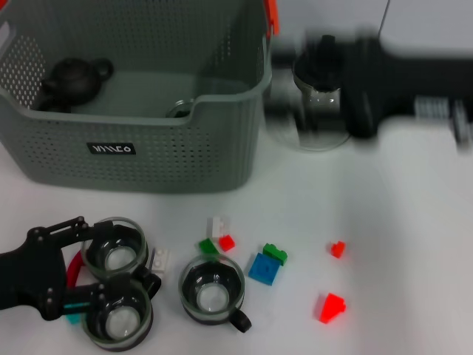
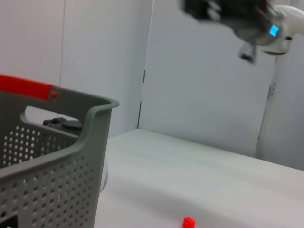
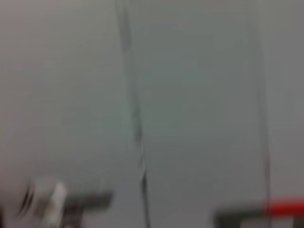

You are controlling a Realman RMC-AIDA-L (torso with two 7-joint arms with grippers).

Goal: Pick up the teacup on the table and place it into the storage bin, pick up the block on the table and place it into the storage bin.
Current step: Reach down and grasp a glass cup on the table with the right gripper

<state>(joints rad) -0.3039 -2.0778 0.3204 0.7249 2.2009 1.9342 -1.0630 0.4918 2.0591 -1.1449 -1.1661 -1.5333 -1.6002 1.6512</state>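
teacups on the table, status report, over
Left pincer above the near-left teacups, fingers open. Right arm blurred beside the glass teapot. Storage bin holds a black teapot; path clear.

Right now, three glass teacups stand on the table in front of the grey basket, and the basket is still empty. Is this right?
Not quite. The three teacups do stand on the table in front of the grey basket, but the basket is not empty: the head view shows a dark teapot inside it.
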